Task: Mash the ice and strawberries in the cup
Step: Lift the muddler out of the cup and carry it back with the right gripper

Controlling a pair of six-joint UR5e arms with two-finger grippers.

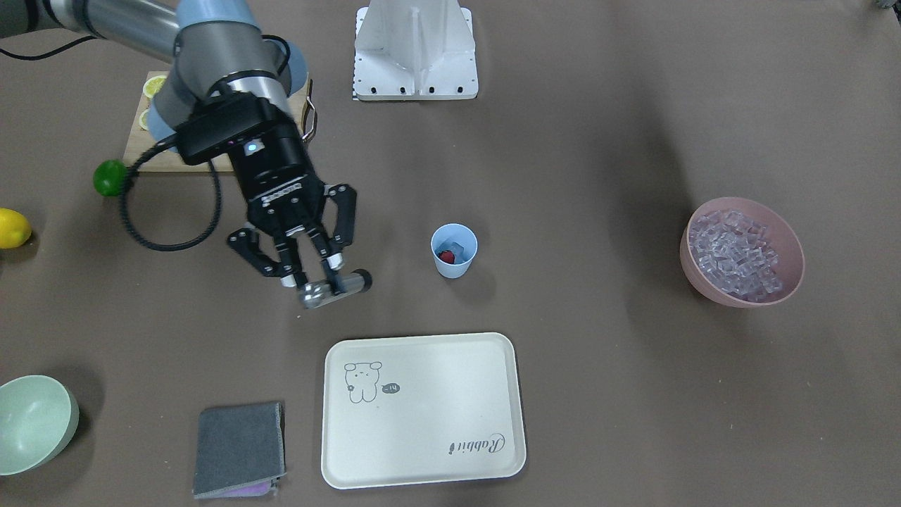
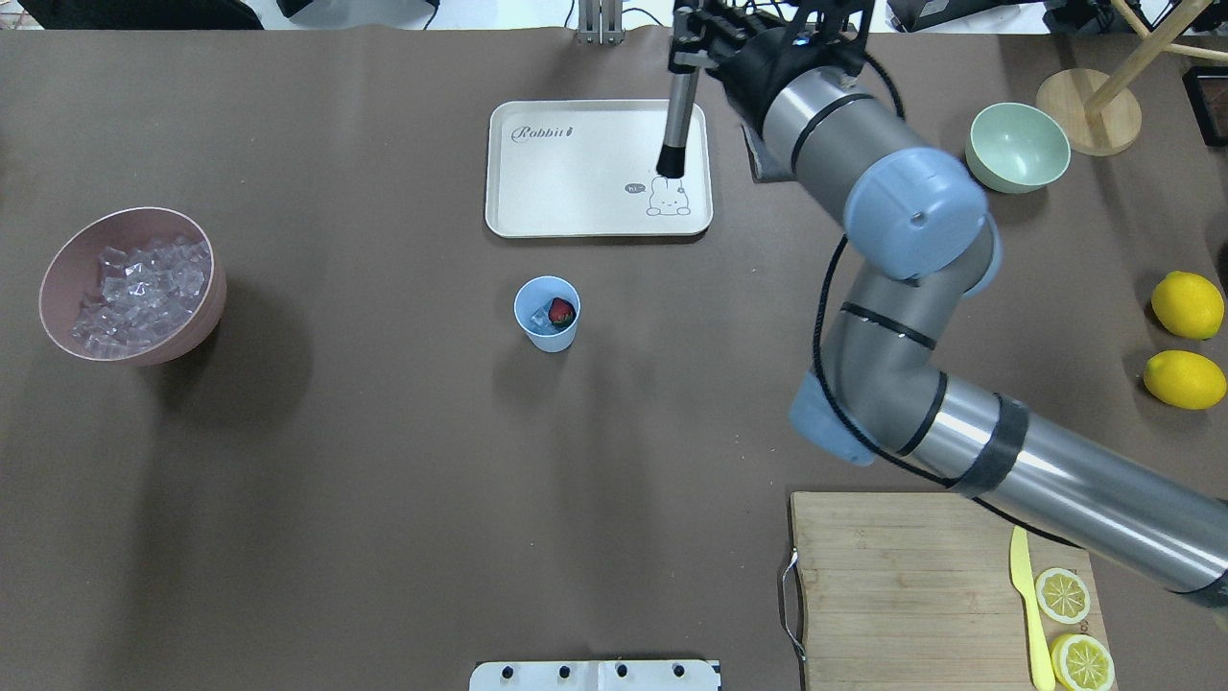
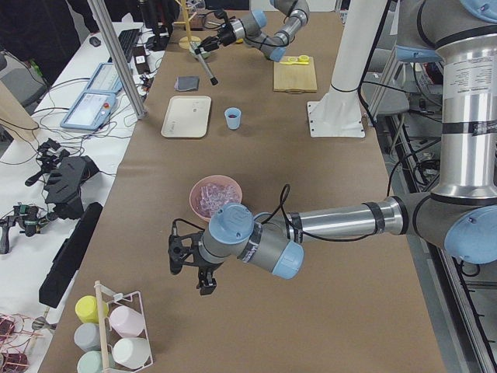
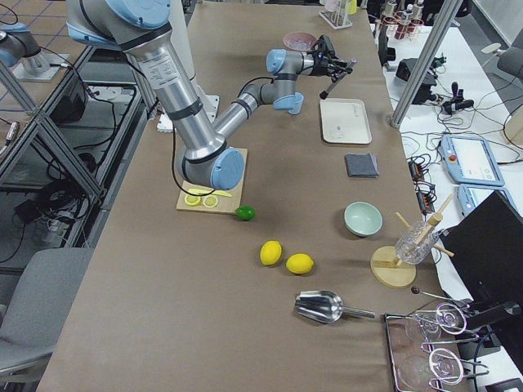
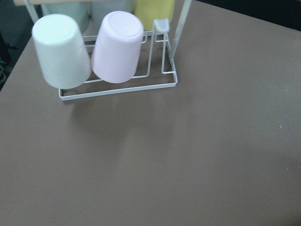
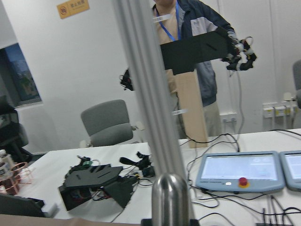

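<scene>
Holding a muddler (image 2: 679, 110) clamped between its fingers, the right gripper (image 1: 314, 277) hangs high, off the cup (image 1: 454, 270) on its tray side and toward the robot's right. Muddler's long axis near upright, slightly tilted, black end down. Cup stands upright; inside it one strawberry (image 2: 562, 311) and one ice cube (image 2: 539, 315) discernible, perhaps more. One pink bowl (image 2: 206, 317) well left of cup, cubes beyond counting. Right arm much nearer. Left gripper (image 3: 204, 286) beyond that bowl, open and empty. Likely next: muddler set down away from cup.
</scene>
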